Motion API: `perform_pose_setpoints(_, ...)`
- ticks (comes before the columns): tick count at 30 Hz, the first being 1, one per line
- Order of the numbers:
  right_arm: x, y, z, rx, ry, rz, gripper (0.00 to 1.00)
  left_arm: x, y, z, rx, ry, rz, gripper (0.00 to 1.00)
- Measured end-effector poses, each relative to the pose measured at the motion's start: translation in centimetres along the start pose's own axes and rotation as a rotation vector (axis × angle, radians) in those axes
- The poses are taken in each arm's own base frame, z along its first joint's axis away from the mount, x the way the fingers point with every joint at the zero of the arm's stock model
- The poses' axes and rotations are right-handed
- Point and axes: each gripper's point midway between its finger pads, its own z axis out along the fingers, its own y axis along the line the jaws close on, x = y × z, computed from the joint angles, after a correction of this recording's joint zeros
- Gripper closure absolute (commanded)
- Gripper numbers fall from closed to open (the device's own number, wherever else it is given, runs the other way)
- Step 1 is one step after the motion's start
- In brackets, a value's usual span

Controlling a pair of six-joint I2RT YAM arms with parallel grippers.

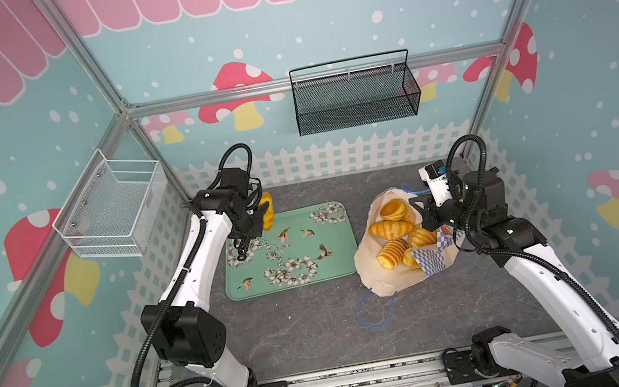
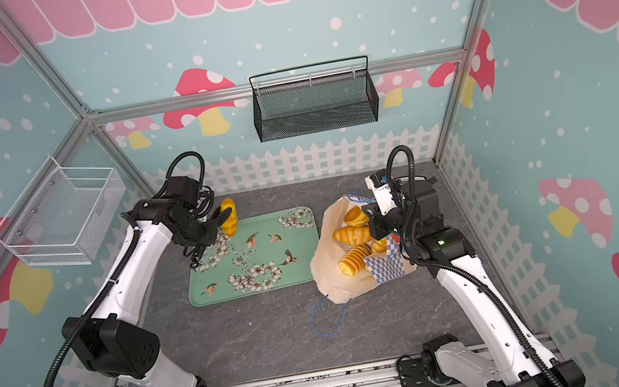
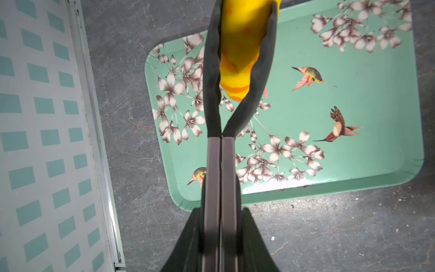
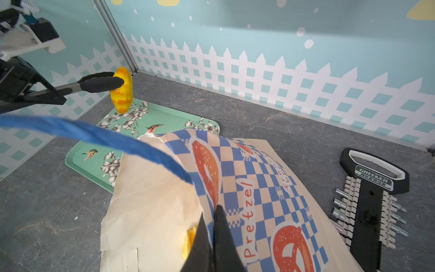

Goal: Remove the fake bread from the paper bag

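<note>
Nearest, the grey table [image 1: 300,330] in front of the tray [image 1: 344,264] lies open up to the tray's near edge. One blue cord handle [image 1: 377,312] trails onto it from the paper bag [image 1: 371,273].

The paper bag stands just beside the tray's right edge, its mouth spread wide. The fake bread [image 1: 389,228] still inside is heaped in the opening: several ridged golden rolls, in both top views.

The right gripper [image 4: 215,212] is pinched closed on the bag's checkered rim, on the side away from the tray. A second cord handle [image 4: 94,136] arcs across the right wrist view.

The tray's surface carries nothing, and all four edges are visible in a top view.

The left gripper [image 4: 117,79] is clamped on one loaf [image 1: 268,215], its long jaws bowed around it. That loaf hangs above the tray's far-left corner.

Beyond the bag, away from the tray, a black socket set [image 4: 369,200] lies flat on the table. The right arm hides it in both top views.

Behind the tray's far edge runs the fence-printed wall [image 1: 335,156]. Above it hangs a black mesh basket [image 1: 356,98]. A white wire basket [image 1: 112,204] is fixed to the wall left of the tray.
</note>
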Motion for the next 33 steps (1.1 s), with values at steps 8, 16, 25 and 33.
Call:
perform_pose_setpoints(8, 0.0, 0.2, 0.2, -0.016, -0.01, -0.004, 1.0, 0.6, 1.8, 3.3, -0.029, 0.139, -0.03, 0.99)
perform_pose_setpoints(16, 0.0, 0.2, 0.4, -0.019, -0.02, -0.006, 1.0, 1.5, 4.6, 6.2, -0.068, 0.26, -0.076, 0.98)
perform_pose_setpoints(25, 0.0, 0.1, 0.9, -0.019, -0.02, -0.007, 1.0, 2.3, 6.8, 7.5, -0.083, 0.315, -0.123, 0.93)
perform_pose_setpoints(33, 0.0, 0.0, 1.0, -0.019, -0.021, -0.003, 1.0, 2.0, 6.7, 9.2, -0.082, 0.334, -0.12, 0.79)
